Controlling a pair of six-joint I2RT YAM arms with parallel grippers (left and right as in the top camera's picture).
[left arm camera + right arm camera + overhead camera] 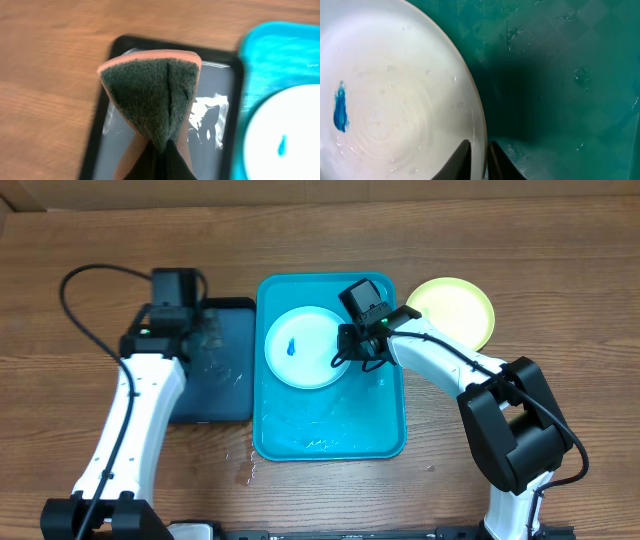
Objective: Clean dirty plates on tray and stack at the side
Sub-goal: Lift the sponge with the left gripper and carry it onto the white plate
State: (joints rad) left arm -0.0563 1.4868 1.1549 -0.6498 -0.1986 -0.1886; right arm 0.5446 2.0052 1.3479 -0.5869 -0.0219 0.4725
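Note:
A light plate (300, 348) with a blue smudge (290, 346) lies in the turquoise tray (330, 430), at its back left. My right gripper (352, 350) is part open around this plate's right rim; the right wrist view shows one finger on each side of the rim (479, 150), the plate (395, 100) and the tray floor (560, 75). A yellow-green plate (455, 310) lies on the table right of the tray. No third plate shows. My left gripper (162, 150) is shut on a green-and-orange sponge (150, 95) above the black tray (90, 145).
The black tray (215, 395) sits directly left of the turquoise tray, its floor wet. Water films the turquoise tray's front half (320, 442), and a few drops lie on the wood at its front left corner (245, 470). Bare wooden table surrounds everything.

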